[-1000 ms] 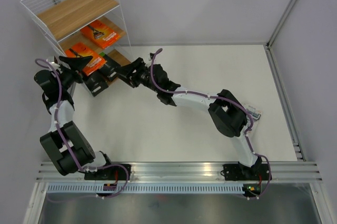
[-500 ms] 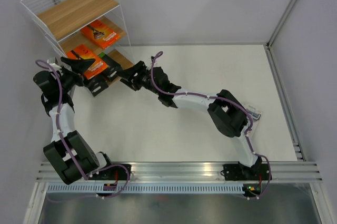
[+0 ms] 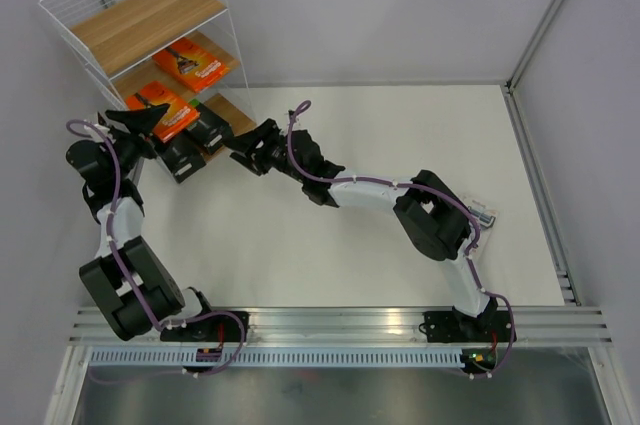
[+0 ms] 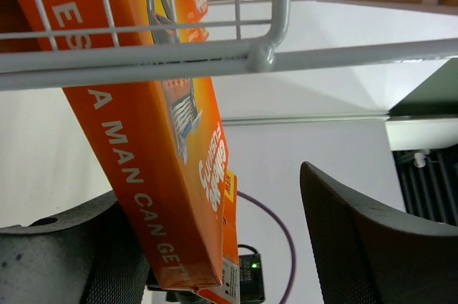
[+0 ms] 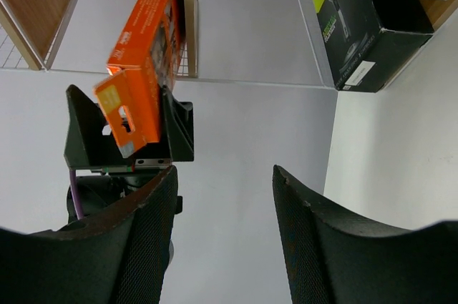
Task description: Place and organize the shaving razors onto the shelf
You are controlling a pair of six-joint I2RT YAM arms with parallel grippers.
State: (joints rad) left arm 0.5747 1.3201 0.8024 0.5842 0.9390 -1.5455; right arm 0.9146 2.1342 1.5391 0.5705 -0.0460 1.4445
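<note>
At the tabletop's far left corner, seen from above, stands the shelf, thin white wire around smooth wooden boards. A flat orange pack lies on its middle board. The two black packs rest on the bottom board. The left hand meets a second orange pack.

From the left wrist, this glossy carton leans on one dimpled finger, with a gap to the other. The hand is wide, and the carton's top is cut off behind wire.

From the right wrist, the right hand stands wide, holding nothing.
</note>
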